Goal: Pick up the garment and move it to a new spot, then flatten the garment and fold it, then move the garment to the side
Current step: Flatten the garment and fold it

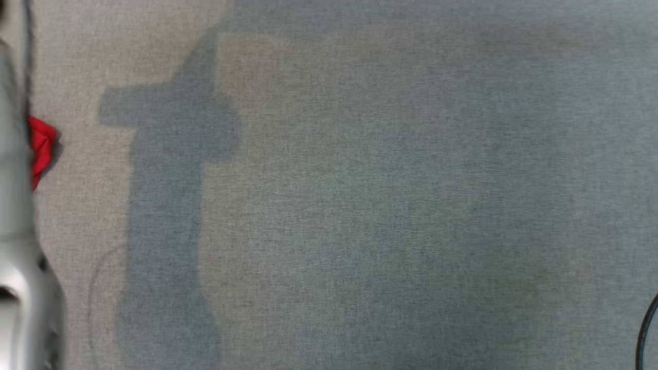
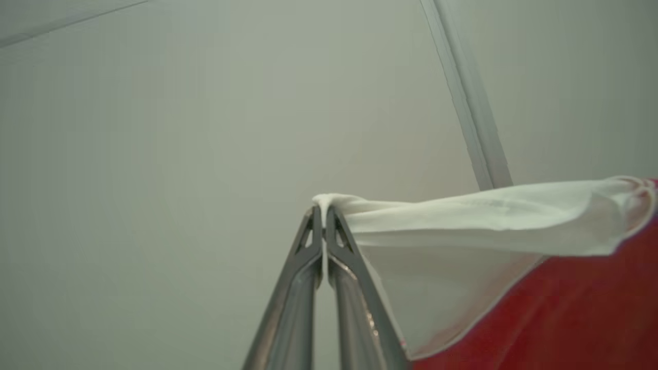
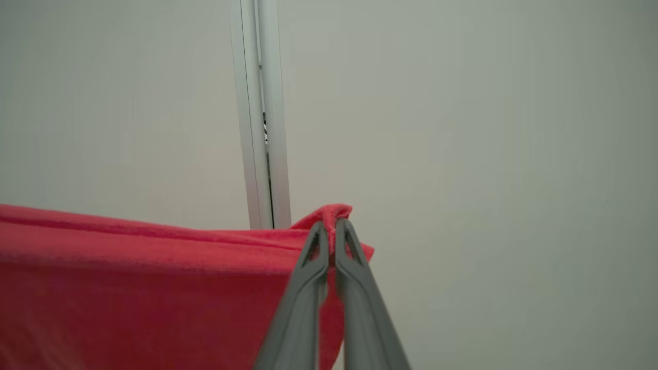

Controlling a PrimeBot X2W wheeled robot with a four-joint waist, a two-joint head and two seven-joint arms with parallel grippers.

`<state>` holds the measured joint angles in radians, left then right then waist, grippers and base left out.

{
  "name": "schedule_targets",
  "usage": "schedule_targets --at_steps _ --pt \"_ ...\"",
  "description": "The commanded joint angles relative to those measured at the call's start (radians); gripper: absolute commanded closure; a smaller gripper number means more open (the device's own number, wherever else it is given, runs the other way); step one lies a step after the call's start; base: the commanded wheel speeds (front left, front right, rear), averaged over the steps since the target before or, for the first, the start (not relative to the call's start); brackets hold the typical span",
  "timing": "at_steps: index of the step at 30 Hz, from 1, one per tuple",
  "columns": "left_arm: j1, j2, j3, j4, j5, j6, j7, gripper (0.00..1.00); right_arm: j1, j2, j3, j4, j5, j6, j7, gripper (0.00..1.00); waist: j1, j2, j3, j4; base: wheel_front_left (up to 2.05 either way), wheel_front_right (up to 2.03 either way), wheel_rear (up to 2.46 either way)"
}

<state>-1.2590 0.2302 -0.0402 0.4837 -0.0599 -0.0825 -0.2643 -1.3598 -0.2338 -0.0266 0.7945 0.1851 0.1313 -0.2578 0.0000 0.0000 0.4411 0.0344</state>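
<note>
Red garment (image 3: 154, 288) with a white panel (image 2: 462, 221): soft, light and limp by the look of it, apt to sag and crease wherever unsupported. Nothing to break, though liable to slip out of a thin pinch. Held off the table at two edge points and drawn fairly straight between them, with the left gripper (image 2: 323, 216) closed on the white hem and the right gripper (image 3: 333, 228) closed on a red corner. Best taken just so, at hems or corners set well apart, ready for spreading flat. Just beside the garment's red tip in the head view, a pale forearm (image 1: 15, 205). To the right of the garment there, a wide grey cloth surface (image 1: 385, 205) crossed by an arm-shaped shadow (image 1: 169, 180), with room enough, at a guess, for laying down. Behind the garment in the wrist views, plain wall with a pale strip (image 3: 259, 128). Far right of the garment, a dark cable (image 1: 647, 329), hardly in the way.
</note>
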Motion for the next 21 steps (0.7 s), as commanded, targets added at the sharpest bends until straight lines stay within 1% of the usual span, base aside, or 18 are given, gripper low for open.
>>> schedule_targets --at_steps 1,4,7,10,15,20,21 --pt "0.060 -0.004 0.020 0.001 -0.016 0.012 0.001 1.00 0.038 -0.018 -0.012 0.020 0.011 -0.001 -0.008 1.00 0.0000 0.0000 0.008 0.010 0.00 0.00 0.00" --pt "0.195 -0.044 0.051 -0.023 -0.044 0.021 0.000 1.00 0.119 -0.020 0.000 0.028 0.018 -0.001 -0.008 1.00 0.0000 0.0000 0.010 0.020 0.00 0.00 0.00" --pt "0.361 -0.091 0.055 -0.032 -0.044 0.015 0.000 1.00 0.239 -0.021 0.049 0.028 0.033 -0.001 -0.008 1.00 0.0000 0.0000 -0.005 0.028 0.00 0.00 0.00" --pt "0.504 -0.124 0.054 -0.020 -0.046 0.005 0.000 1.00 0.350 -0.029 0.060 0.022 0.085 -0.001 -0.008 1.00 0.0000 0.0000 -0.027 0.032 0.00 0.00 0.00" --pt "0.674 -0.156 0.049 -0.007 -0.051 -0.006 0.000 1.00 0.536 -0.038 0.055 -0.011 0.160 -0.001 -0.008 1.00 0.0000 0.0000 -0.070 0.038 0.00 0.00 0.00" --pt "0.792 -0.170 0.042 0.001 -0.053 -0.003 0.000 1.00 0.691 -0.003 0.067 -0.031 0.225 -0.001 -0.008 1.00 0.0000 0.0000 -0.125 0.031 0.00 0.00 0.00" --pt "0.813 -0.172 0.041 0.004 -0.055 -0.003 0.000 1.00 0.710 -0.005 0.065 -0.035 0.232 -0.001 -0.008 1.00 0.0000 0.0000 -0.137 0.030 0.00 0.00 0.00"
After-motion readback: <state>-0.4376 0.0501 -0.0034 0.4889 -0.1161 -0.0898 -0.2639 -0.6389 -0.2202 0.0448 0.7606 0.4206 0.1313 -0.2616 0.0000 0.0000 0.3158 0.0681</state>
